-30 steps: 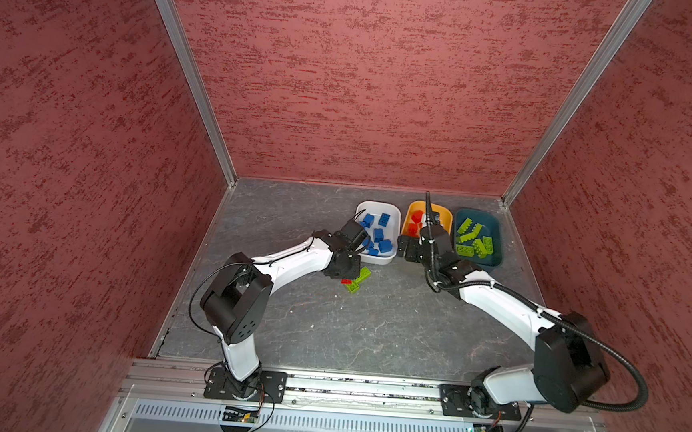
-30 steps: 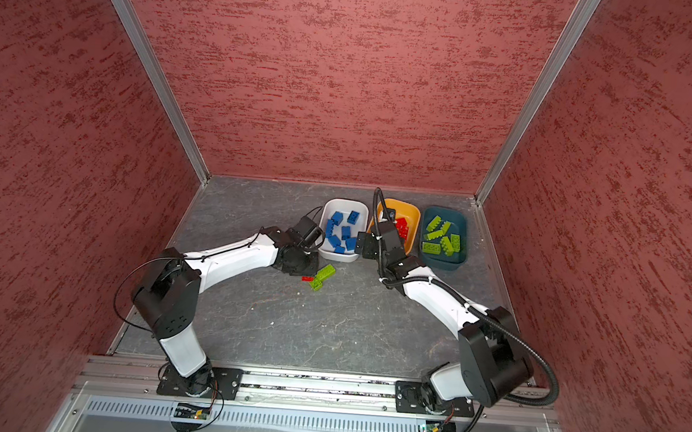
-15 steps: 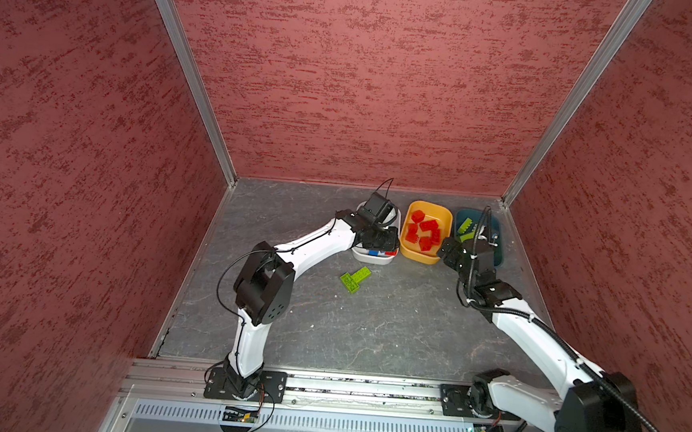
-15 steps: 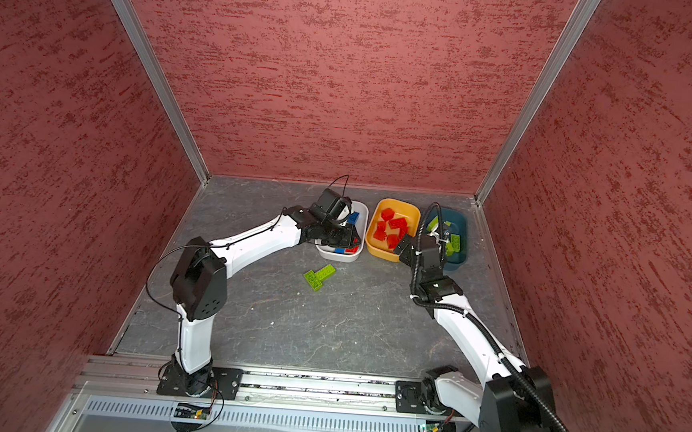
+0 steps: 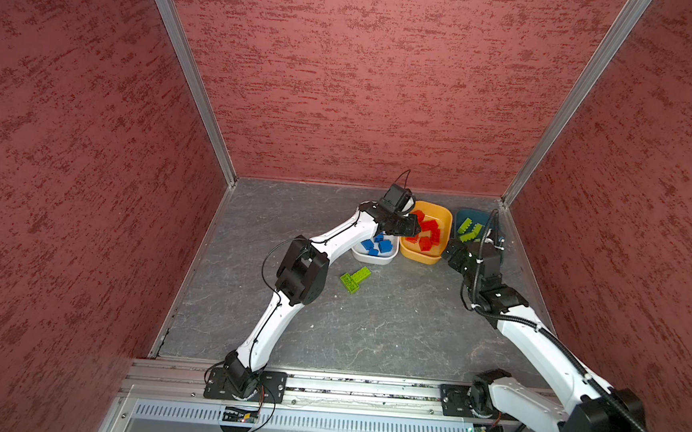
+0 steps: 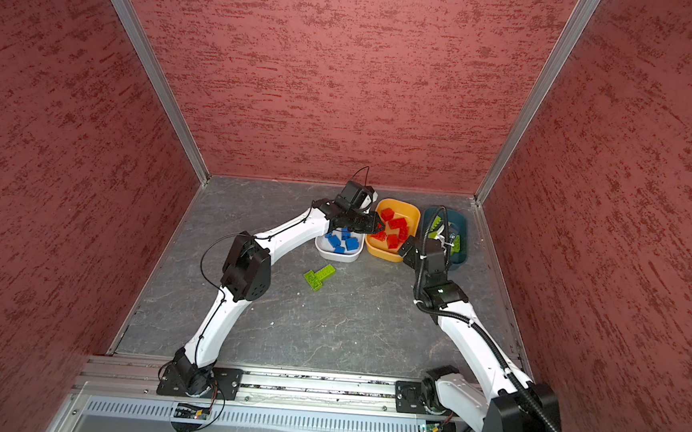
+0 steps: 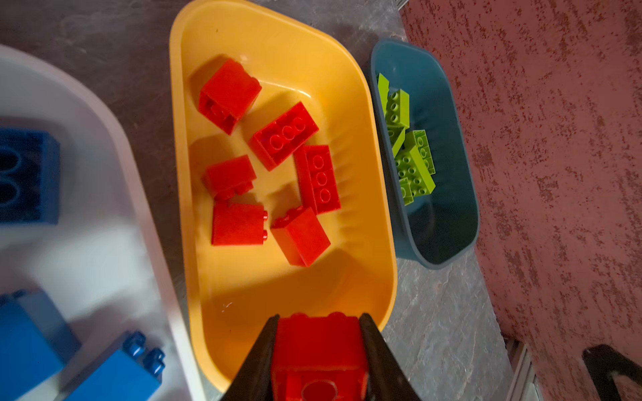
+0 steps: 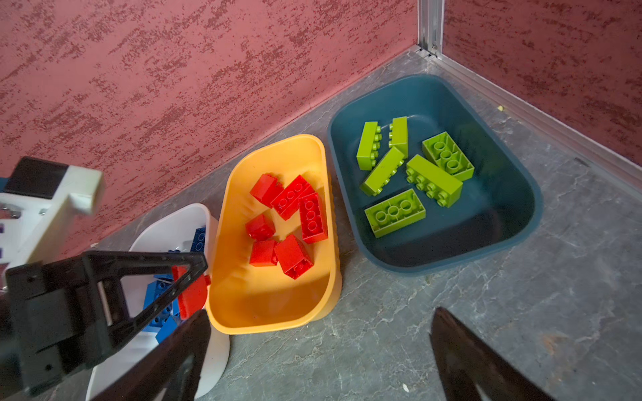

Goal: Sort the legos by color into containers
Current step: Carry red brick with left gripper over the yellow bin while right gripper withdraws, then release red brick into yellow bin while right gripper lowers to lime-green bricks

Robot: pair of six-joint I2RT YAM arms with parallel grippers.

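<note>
Left gripper (image 7: 318, 323) lifted off the table (image 5: 369, 331) beside the green bricks (image 5: 355, 279), swung across the white tub (image 5: 374, 261) and ended at the left rim of the yellow tub (image 5: 421, 259). The red brick (image 7: 318, 350) went with it, off the table. Right gripper (image 8: 321, 316) pulled back from over the yellow tub and sat at its near corner, by the teal tub (image 5: 466, 213).
</note>
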